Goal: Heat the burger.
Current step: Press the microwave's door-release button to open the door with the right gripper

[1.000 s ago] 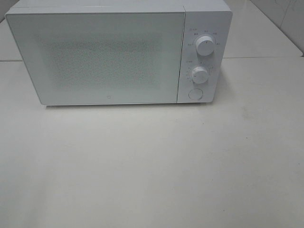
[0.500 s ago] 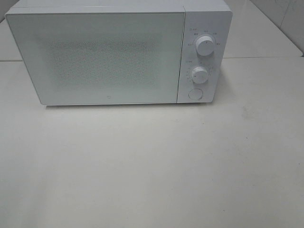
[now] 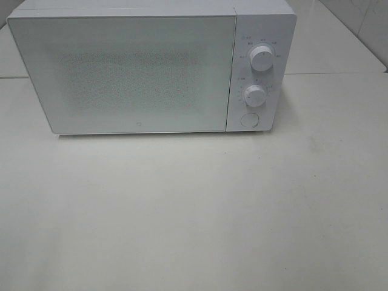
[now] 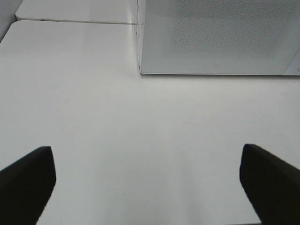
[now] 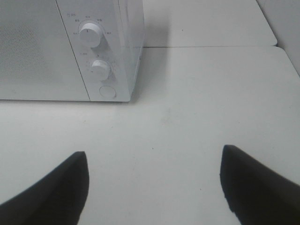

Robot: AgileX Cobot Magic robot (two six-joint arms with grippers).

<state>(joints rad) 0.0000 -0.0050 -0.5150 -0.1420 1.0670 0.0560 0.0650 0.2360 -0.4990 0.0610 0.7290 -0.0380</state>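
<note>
The burger is out of view in every frame. A white microwave (image 3: pixel 151 66) stands at the back of the white table (image 3: pixel 194 212), its door shut. It also shows as the microwave (image 4: pixel 215 37) in the left wrist view and the microwave (image 5: pixel 70 51) in the right wrist view. My left gripper (image 4: pixel 147 187) hangs open over bare table, short of the microwave's left front corner. Open too, my right gripper (image 5: pixel 154 185) holds nothing and faces bare table to the right of the control panel. Neither arm appears in the exterior high view.
The control panel carries an upper knob (image 3: pixel 261 58), a lower knob (image 3: pixel 255 96) and a round button (image 3: pixel 249 120). A seam between table tops (image 5: pixel 211 46) runs behind the microwave. The table's right edge (image 5: pixel 290 61) lies beyond it.
</note>
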